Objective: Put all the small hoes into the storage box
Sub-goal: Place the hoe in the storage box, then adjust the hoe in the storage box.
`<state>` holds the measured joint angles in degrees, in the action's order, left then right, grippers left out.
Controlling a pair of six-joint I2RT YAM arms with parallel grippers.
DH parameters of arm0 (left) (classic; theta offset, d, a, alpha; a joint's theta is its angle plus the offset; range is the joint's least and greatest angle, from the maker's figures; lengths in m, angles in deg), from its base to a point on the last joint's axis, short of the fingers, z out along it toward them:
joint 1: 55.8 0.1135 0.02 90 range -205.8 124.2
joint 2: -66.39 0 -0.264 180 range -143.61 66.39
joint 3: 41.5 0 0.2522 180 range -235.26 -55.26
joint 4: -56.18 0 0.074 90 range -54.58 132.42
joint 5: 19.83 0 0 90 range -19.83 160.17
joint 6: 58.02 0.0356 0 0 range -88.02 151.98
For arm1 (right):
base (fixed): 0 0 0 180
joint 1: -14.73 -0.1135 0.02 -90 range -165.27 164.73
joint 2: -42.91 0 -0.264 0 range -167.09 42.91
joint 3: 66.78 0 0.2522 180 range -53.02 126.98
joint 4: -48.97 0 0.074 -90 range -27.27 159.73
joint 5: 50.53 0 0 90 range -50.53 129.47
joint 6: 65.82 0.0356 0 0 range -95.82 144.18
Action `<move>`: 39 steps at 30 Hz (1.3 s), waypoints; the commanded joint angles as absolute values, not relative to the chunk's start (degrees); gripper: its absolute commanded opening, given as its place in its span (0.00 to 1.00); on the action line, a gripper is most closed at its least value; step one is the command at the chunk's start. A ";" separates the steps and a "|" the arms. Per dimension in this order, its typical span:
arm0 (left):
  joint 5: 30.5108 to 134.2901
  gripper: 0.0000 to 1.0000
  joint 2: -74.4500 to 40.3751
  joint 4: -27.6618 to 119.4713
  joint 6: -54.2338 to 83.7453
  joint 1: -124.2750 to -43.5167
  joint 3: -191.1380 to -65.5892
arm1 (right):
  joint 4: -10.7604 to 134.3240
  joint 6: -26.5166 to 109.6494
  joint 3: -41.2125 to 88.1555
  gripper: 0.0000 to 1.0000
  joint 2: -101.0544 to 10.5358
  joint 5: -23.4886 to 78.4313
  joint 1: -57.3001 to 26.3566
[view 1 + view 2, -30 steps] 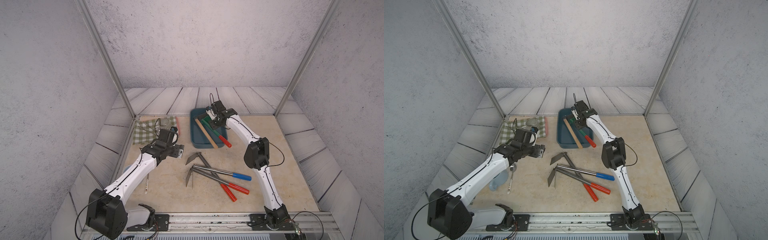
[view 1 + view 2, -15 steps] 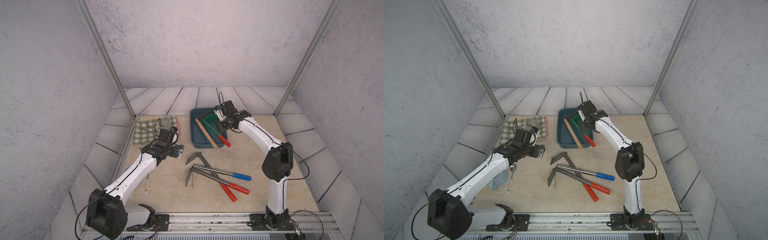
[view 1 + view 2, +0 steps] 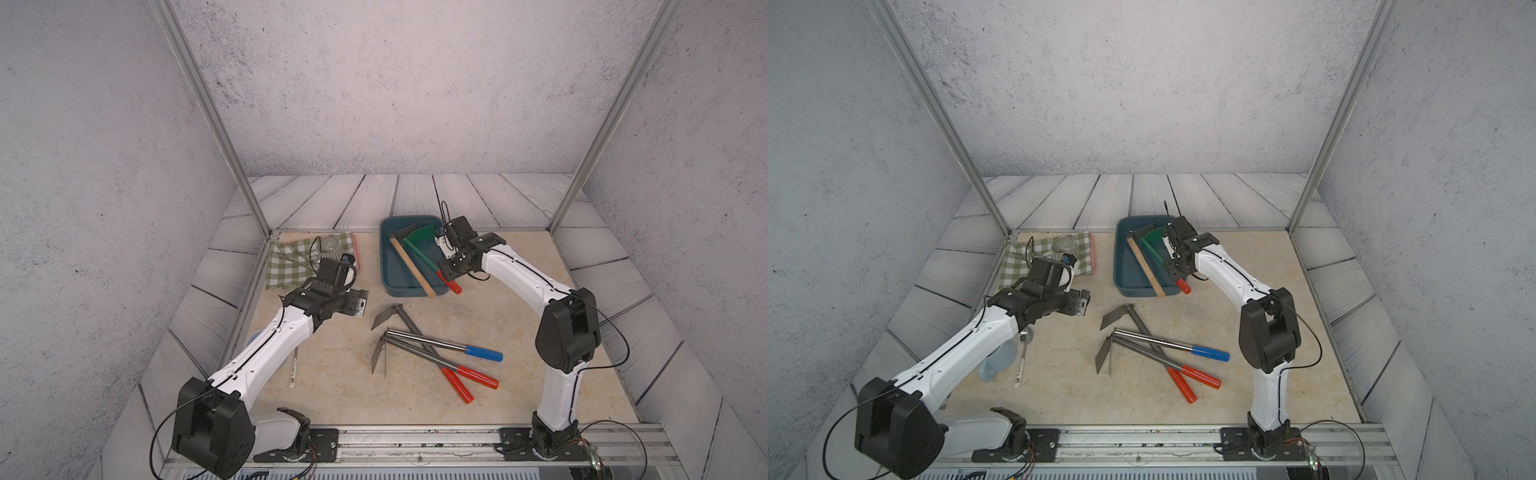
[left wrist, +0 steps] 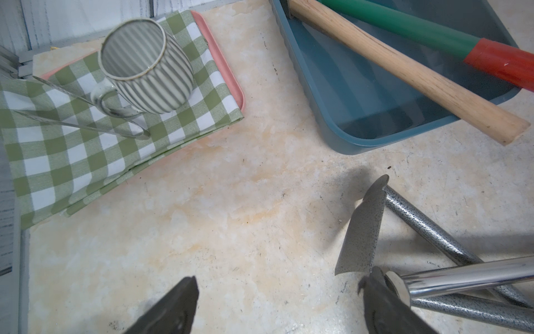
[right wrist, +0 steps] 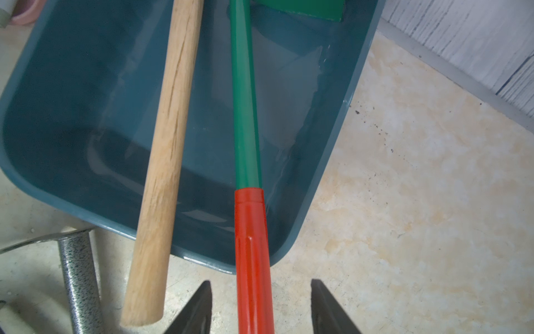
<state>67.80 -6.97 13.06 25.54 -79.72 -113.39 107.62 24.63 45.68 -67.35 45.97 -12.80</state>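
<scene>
Right gripper [image 5: 260, 282] open: the small hoe [image 5: 245, 121] runs between your fingers [image 5: 199, 311] by its red grip [image 5: 252, 245], touching neither, blade ahead inside the storage box [image 5: 335, 150]. Left gripper [image 4: 283, 276] also open, steel hoes [image 4: 433, 231] beside one finger. Judged stiff, head-heavy, slick-painted: take hold on the smooth red grip.

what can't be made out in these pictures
- Pale blue cup: partly under the left arm in both top views.
- Right gripper: fingers hidden behind its own wrist in both top views; only the fingertips show in the right wrist view.
- Green hoe: blade and grip end cut off by the frame edges in the right wrist view.
- Print on the spoon: too small to read in a top view.
</scene>
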 commanded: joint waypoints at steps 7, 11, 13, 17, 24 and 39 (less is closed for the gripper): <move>67.01 0.91 -7.47 12.23 25.79 -80.32 -113.77 | 106.41 25.21 46.49 0.51 -72.25 44.93 -12.89; 66.92 0.91 -7.61 12.23 25.78 -80.32 -113.77 | 106.52 25.35 47.82 0.50 -74.88 44.14 -12.83; 66.92 0.91 -7.61 12.17 25.82 -80.41 -113.75 | 106.59 25.53 48.40 0.50 -75.97 44.32 -12.81; 66.92 0.91 -7.70 12.15 25.80 -80.49 -113.81 | 106.08 26.00 48.50 0.41 -76.80 44.23 -12.78; 67.31 0.91 -7.97 11.96 25.38 -80.75 -113.97 | 104.78 26.99 51.30 0.22 -78.83 44.03 -12.80; 67.67 0.91 -9.19 12.45 23.59 -82.84 -114.14 | 106.46 26.74 61.09 0.43 -84.40 48.54 -12.77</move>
